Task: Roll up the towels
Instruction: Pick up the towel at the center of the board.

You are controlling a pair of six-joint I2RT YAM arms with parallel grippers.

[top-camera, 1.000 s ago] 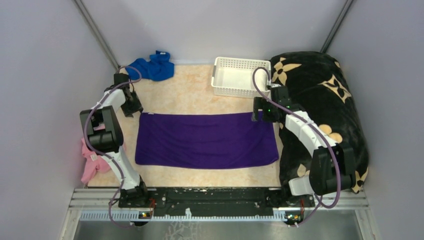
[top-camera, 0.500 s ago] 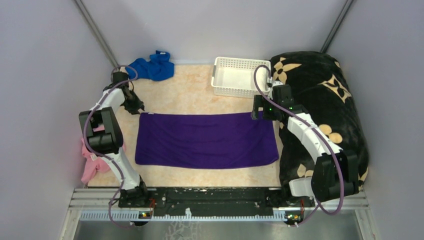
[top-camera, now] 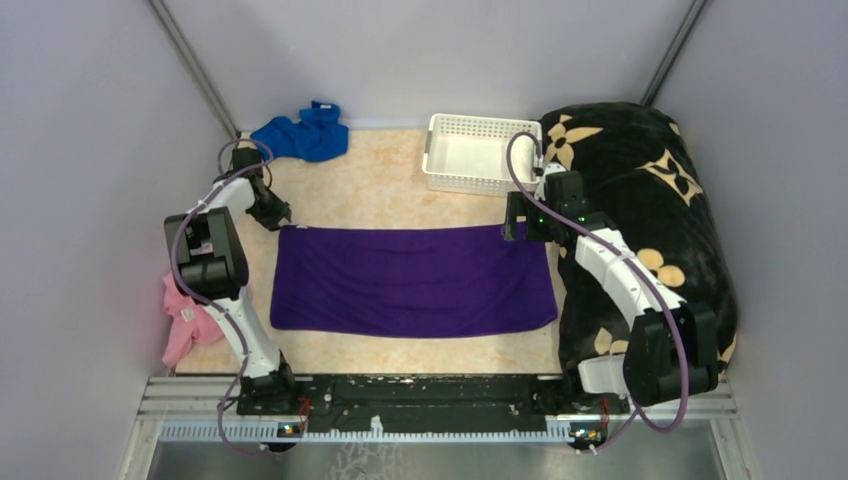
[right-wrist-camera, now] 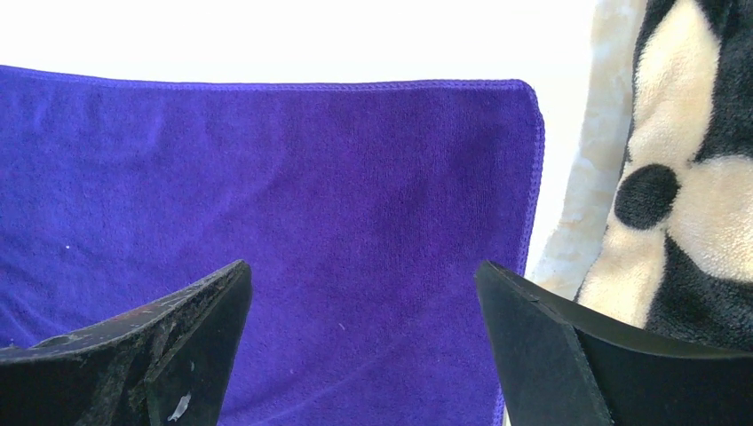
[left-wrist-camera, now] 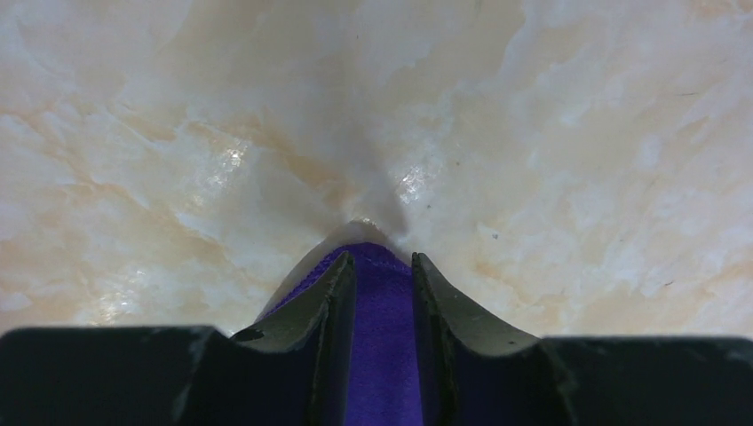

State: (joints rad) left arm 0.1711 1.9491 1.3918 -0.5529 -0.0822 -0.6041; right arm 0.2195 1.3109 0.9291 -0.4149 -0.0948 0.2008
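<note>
The dark purple towel (top-camera: 412, 280) lies flat and spread across the middle of the table. My left gripper (top-camera: 280, 215) is at its far left corner. In the left wrist view that gripper (left-wrist-camera: 382, 259) is shut on the corner, with purple cloth (left-wrist-camera: 384, 355) filling the narrow gap between the fingers. My right gripper (top-camera: 515, 230) hovers over the far right corner. In the right wrist view it (right-wrist-camera: 364, 271) is wide open above the cloth (right-wrist-camera: 311, 177), holding nothing. A crumpled bright blue towel (top-camera: 303, 135) sits at the far left.
A white basket (top-camera: 432, 150) stands at the back, right of centre. The big black blanket with beige flowers (top-camera: 650, 200) fills the right side, close to the right arm. A pink cloth (top-camera: 185, 325) lies at the table's left edge.
My left gripper has shifted slightly to the towel's far left corner and its jaws have closed in on the cloth. The right arm has barely moved.
</note>
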